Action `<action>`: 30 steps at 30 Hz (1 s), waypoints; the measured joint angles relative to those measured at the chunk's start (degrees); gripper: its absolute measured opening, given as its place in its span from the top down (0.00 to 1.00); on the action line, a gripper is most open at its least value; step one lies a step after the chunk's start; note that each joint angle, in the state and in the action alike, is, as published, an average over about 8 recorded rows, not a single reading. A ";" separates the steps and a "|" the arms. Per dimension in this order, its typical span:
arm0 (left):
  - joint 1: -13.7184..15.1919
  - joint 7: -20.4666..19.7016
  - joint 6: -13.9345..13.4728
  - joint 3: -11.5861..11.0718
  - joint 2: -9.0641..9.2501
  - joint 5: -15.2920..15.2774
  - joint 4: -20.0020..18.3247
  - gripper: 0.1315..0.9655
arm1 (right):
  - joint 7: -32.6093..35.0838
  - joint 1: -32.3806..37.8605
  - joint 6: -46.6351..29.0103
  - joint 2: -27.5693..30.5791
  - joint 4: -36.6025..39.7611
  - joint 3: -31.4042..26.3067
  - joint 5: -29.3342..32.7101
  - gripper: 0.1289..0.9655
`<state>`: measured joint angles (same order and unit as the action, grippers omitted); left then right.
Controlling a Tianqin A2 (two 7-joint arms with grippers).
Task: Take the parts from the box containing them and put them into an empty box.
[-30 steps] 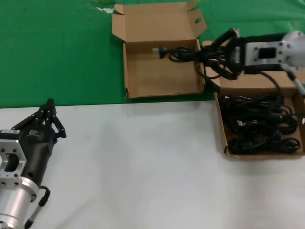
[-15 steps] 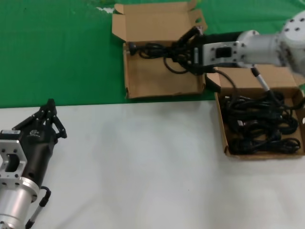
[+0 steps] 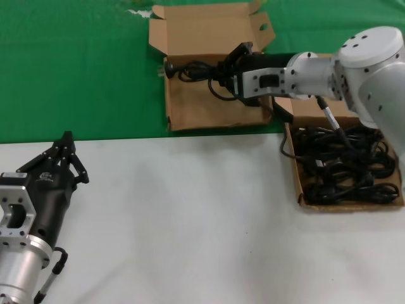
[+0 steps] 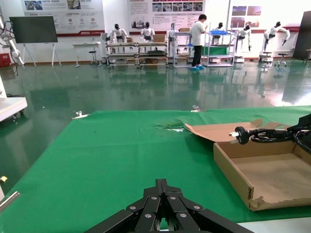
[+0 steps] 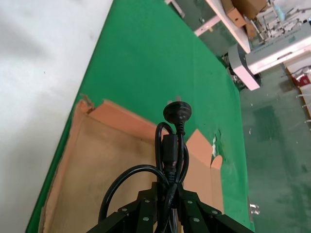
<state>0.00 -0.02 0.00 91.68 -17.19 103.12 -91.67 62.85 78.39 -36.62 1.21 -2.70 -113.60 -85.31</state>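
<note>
Take the empty box [image 3: 212, 95] as your landmark: it sits on the green cloth [image 3: 76, 69], lid folded open behind it, nothing resting on its floor. Just beside it, toward your right arm, lies the box containing them [image 3: 347, 166], with a tangle of black cords filling its tray. Your right gripper [image 3: 226, 68] hangs over the back half of the empty box, fingers clamped on 1 power cord [image 3: 193, 68]. The cord's plug [image 3: 169, 64] hangs just inside the box's far-side wall, still above the floor.

That is your risk: let go here and the plug could drop onto the wall or the cloth outside, dragging loops over the rim. Bring the bundle lower and nearer the box's middle first.

Your left gripper [image 3: 63, 155] is parked well away above the white table [image 3: 190, 221], fingers closed to a point, holding nothing.
</note>
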 joint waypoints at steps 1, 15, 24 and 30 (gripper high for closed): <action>0.00 0.00 0.00 0.00 0.00 0.00 0.00 0.99 | 0.38 -0.05 0.61 -0.22 0.30 0.04 -0.09 0.92; 0.00 0.00 0.00 0.00 0.00 0.00 0.00 0.99 | 2.51 -2.11 6.36 -1.18 0.52 -3.72 -3.27 0.92; 0.00 0.00 0.00 0.00 0.00 0.00 0.00 0.99 | 2.96 -2.97 8.41 -1.20 -0.52 -9.78 -10.05 0.90; 0.00 0.00 0.00 0.00 0.00 0.00 0.00 0.99 | 3.23 -3.41 9.25 -1.21 -1.51 -16.17 -16.99 0.86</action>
<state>0.00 -0.02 0.00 91.68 -17.19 103.12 -91.67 66.08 74.98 -27.37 0.00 -4.20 -129.77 -102.31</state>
